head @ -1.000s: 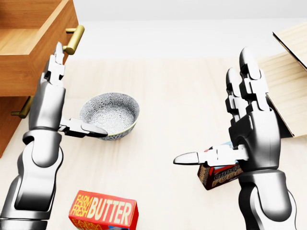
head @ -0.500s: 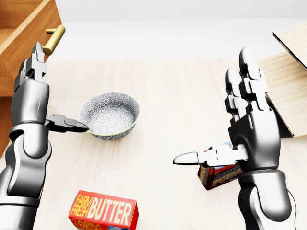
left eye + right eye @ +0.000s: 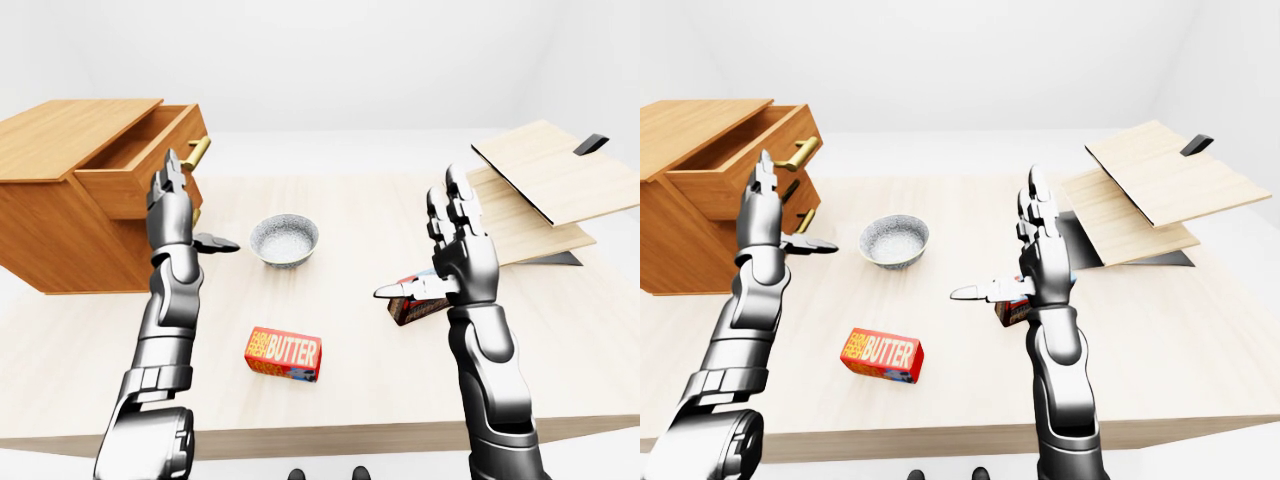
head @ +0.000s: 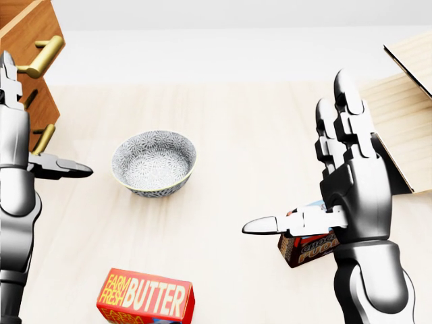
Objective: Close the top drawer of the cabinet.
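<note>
The wooden cabinet (image 3: 60,215) stands at the left of the table. Its top drawer (image 3: 135,170) is partly pulled out, with a brass handle (image 3: 197,152) on its front. My left hand (image 3: 195,210) is open, fingers pointing up and thumb out to the right. It stands flat against the drawer front, just below the handle. In the head view the drawer's corner (image 4: 30,30) and the handle (image 4: 42,57) show at the top left, with part of the cabinet's front below. My right hand (image 4: 297,155) is open and empty, raised over the table's right half.
A patterned bowl (image 4: 154,162) sits mid-table, right of my left hand. A red butter box (image 4: 145,297) lies near the table's near edge. A small dark box (image 4: 307,248) stands behind my right palm. Tilted wooden boards (image 3: 545,175) lie at the right.
My left hand has moved left with the drawer front, and the drawer has slid further into the cabinet. My right hand has not moved.
</note>
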